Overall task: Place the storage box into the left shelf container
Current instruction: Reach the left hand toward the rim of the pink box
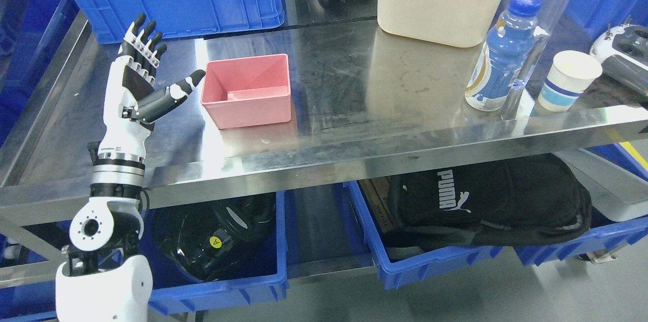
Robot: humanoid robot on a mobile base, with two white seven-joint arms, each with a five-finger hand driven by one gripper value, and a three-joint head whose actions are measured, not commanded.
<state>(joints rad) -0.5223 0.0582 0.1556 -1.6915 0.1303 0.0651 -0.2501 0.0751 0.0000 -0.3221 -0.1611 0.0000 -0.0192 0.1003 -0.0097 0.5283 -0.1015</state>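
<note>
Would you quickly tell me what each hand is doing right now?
Left hand: open, holding nothing, thumb close to the pink storage box.
Right hand: not in view.

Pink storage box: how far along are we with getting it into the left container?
Nothing is done yet: the pink storage box sits empty on the steel shelf. In hand: the left hand is open beside it, thumb near its left rim, no grasp. Left: grip, lift, lower into the blue container below left.

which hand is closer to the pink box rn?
Left. The left hand is open just left of the pink box, thumb tip almost at its left rim. The right hand is not in view.
</note>
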